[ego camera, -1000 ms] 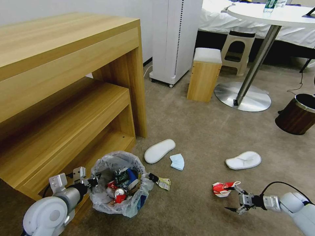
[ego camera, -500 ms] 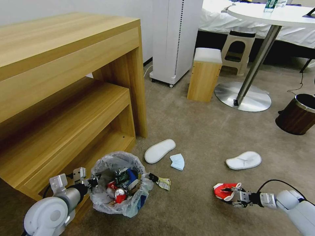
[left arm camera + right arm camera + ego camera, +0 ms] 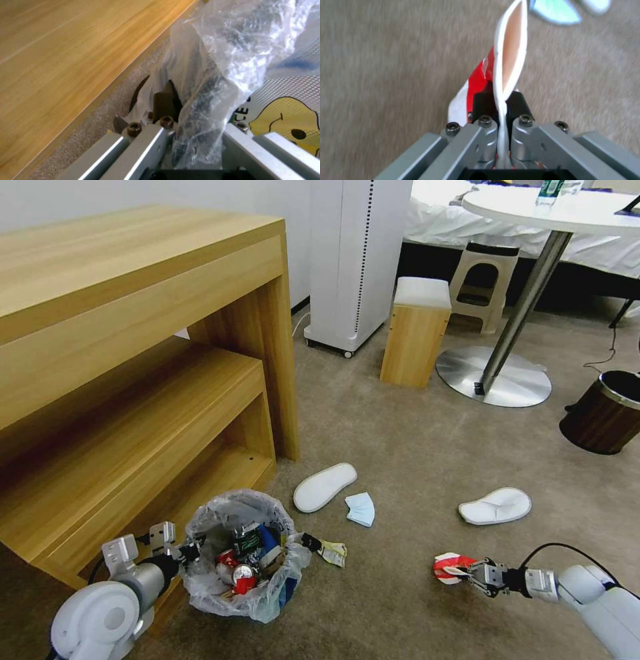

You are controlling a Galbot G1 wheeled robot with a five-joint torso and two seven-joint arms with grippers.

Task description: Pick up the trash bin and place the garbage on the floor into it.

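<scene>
I count two white slippers on the floor (image 3: 413, 460): one slipper (image 3: 325, 487) near the foot of the wooden table (image 3: 133, 313), the other slipper (image 3: 495, 505) well apart to my right. One light-blue face mask (image 3: 361, 509) lies just beside the nearer slipper. One small wrapper (image 3: 327, 549) lies close against the trash bin (image 3: 243, 553), on its right side. One red-white paper bowl (image 3: 448, 568) sits low in front of me on my right.

My right tool (image 3: 472, 571) is clamped narrow on that bowl. In the right wrist view the bowl's white rim (image 3: 508, 57) is squeezed flat between my fingertips (image 3: 483, 105), and the bowl sticks out beyond them toward the mask (image 3: 555, 11). I cannot tell whether the bowl touches the carpet.

The one trash bin, with its crinkled clear bag spilling over the rim, stands by the lower shelf of the table, well apart from the bowl and to its left. It holds several pieces of litter, among them a red can (image 3: 243, 577). My left tool (image 3: 190, 551) is at the bin's left rim; in the left wrist view the plastic bag (image 3: 213, 82) and the rim are pinched between its two fingers (image 3: 163, 105).

One brown bin (image 3: 603, 413) stands far off to my right.
</scene>
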